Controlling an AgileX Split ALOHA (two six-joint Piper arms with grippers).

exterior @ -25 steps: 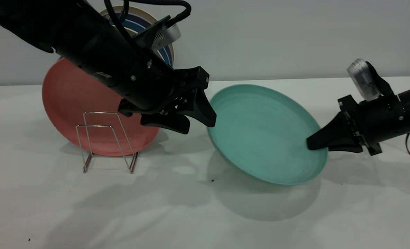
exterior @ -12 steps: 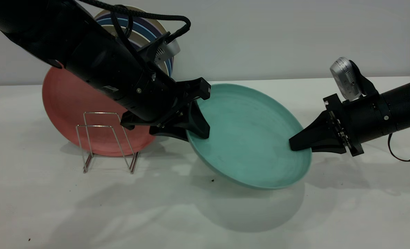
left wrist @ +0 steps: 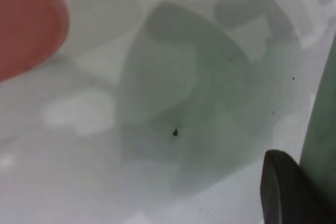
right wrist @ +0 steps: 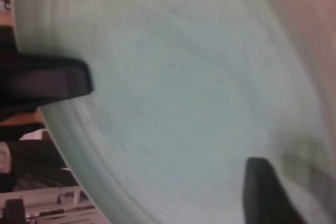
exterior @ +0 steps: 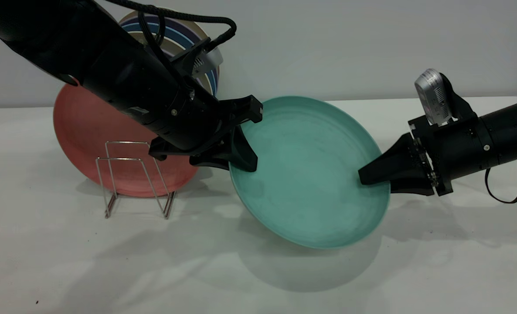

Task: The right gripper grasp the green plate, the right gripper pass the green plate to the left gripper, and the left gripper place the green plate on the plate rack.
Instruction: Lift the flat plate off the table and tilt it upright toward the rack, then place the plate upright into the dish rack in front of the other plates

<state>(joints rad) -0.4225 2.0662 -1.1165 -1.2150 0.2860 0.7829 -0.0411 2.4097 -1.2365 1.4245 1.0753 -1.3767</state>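
The green plate [exterior: 311,174] hangs tilted above the table between both arms. My right gripper [exterior: 363,179] is opening around its right rim; one of its fingers [right wrist: 262,192] lies on the plate's face [right wrist: 173,93]. My left gripper [exterior: 241,165] is shut with its jaws astride the plate's left rim, one finger on the face [right wrist: 47,82] and one finger [left wrist: 281,192] beside the plate's underside [left wrist: 323,129]. The plate rack [exterior: 132,174], thin silver wire, stands on the table to the left of the plate.
A salmon-pink plate [exterior: 88,131] stands upright behind the rack. Blue-striped plates [exterior: 184,37] stand behind it, partly hidden by the left arm. The white table [exterior: 258,279] runs to the front, with the plate's shadow on it.
The right gripper has carried the green plate leftward and tilted it up. The plate's left rim now sits between the left gripper's fingers, which were apart from it a second ago.
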